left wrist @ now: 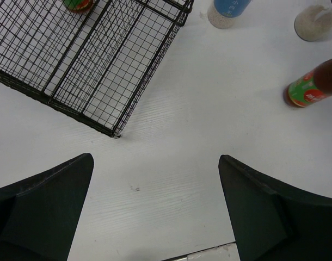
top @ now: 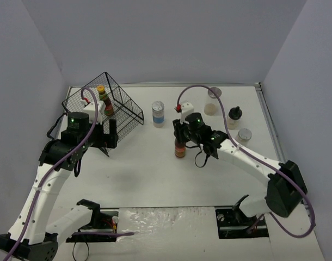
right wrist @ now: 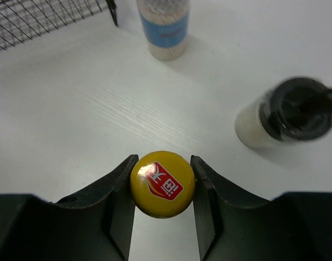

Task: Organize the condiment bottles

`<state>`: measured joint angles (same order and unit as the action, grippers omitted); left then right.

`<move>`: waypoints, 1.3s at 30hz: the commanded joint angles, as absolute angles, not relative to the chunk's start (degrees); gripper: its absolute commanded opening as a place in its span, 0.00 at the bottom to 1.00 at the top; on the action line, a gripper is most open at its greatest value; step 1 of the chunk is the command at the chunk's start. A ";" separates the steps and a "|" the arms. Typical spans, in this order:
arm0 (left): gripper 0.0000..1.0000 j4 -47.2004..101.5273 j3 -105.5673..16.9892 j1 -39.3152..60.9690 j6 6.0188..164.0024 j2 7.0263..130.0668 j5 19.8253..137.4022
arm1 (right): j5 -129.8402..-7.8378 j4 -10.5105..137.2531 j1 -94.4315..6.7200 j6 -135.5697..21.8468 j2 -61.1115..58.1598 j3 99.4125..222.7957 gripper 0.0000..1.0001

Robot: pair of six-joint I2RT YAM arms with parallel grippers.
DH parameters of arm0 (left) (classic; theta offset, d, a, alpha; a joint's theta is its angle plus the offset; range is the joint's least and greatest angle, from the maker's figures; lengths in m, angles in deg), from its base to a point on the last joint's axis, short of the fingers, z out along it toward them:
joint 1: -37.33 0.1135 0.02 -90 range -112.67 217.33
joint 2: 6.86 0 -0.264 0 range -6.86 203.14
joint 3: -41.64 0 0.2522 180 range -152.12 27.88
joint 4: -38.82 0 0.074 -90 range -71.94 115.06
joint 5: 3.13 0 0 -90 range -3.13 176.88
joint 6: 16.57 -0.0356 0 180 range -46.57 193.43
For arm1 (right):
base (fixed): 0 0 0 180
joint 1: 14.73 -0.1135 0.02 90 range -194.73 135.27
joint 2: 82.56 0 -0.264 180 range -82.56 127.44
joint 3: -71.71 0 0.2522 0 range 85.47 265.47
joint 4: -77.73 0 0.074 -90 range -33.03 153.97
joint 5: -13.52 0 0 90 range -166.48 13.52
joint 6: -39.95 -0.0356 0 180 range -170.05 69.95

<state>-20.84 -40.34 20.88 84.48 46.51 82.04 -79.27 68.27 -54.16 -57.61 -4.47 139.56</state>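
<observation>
Top external view: the desk (top: 155,179) carries a black wire basket (top: 109,103) just ahead of the left end effector (top: 109,132), whose fingers stand wide apart on nothing. One sauce bottle (top: 104,100) stands inside the basket. The right end effector (right wrist: 163,163) is clamped on the yellow cap (right wrist: 163,185) of a second sauce bottle (top: 180,148), which stands upright directly beneath it. A blue-label jar (top: 158,113) stands ahead of it, and a black-capped shaker (right wrist: 286,117) ahead and to its right.

Risk: the grip bears on the rounded cap alone. On lift the bottle may pivot or slip out, and its swinging base could strike the jar or the basket rim.
</observation>
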 commanded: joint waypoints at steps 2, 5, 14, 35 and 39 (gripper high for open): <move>0.97 -17.27 -40.03 20.58 85.91 45.18 83.44 | -77.10 84.32 -58.32 -54.61 5.27 153.31 0.00; 0.97 -16.77 -39.52 20.54 86.62 44.47 83.80 | -74.38 86.20 -59.99 -53.83 11.58 157.40 0.00; 0.97 -15.64 -37.43 20.54 89.25 43.68 83.01 | -73.49 86.91 -62.89 -52.77 19.38 162.90 0.00; 0.97 -6.96 -37.26 17.97 97.34 51.37 77.10 | -84.82 77.64 -63.42 -53.88 -2.32 144.09 1.00; 0.97 -3.41 -39.42 12.30 98.42 55.85 80.79 | -90.46 74.05 -63.25 -57.20 -14.89 134.63 1.00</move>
<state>-11.28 -36.00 16.87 95.69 52.25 78.53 -82.27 75.88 -63.20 -53.86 -2.63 140.27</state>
